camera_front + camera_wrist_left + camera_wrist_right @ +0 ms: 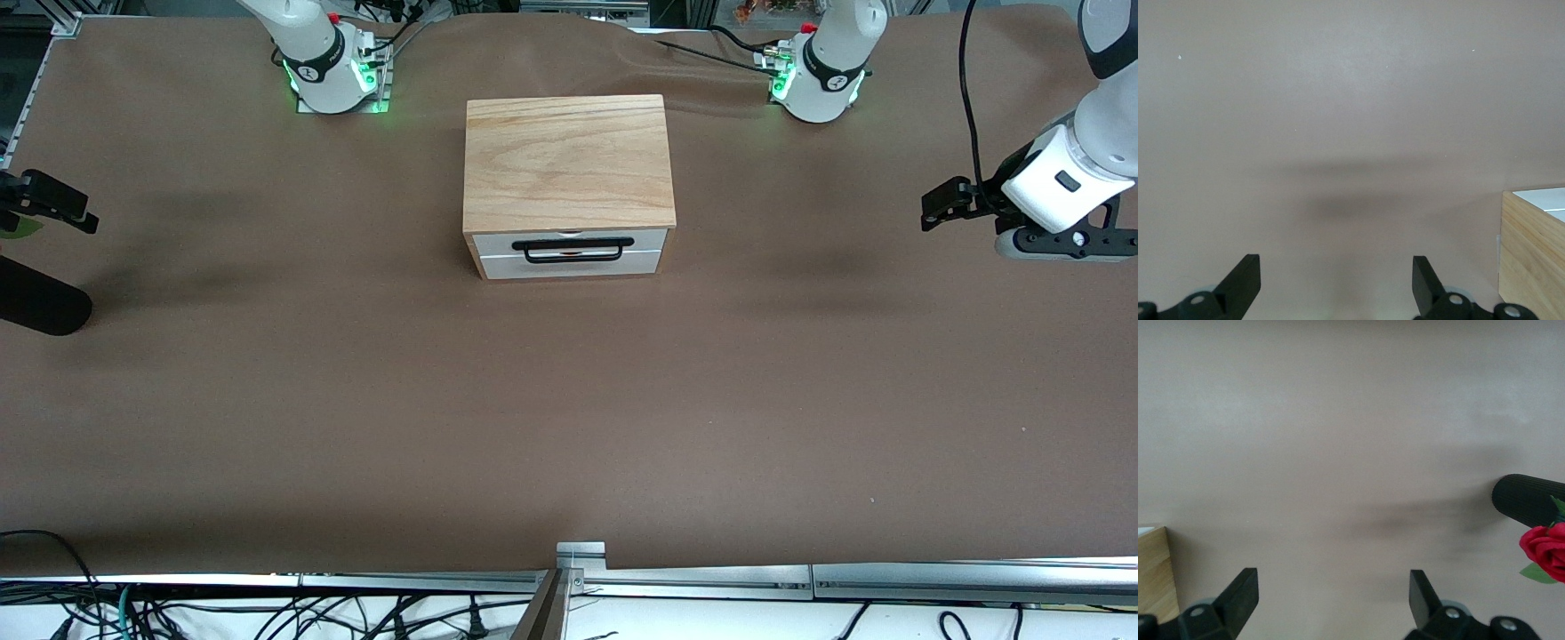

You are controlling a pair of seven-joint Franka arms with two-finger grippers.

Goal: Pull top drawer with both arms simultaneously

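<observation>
The light oak box stands in the middle of the table, its drawers facing the front camera. The top drawer has a white front and a black wire loop handle, and it sits flush in the box. My left gripper hovers open over bare table toward the left arm's end, well away from the box. Its fingers frame empty mat, with a box corner at the edge. My right gripper hangs open toward the right arm's end, empty, with the box corner in sight.
A second white drawer lies under the top one. A black cylinder and a red rose with green leaves lie near the right arm's end of the table. Brown mat covers the table.
</observation>
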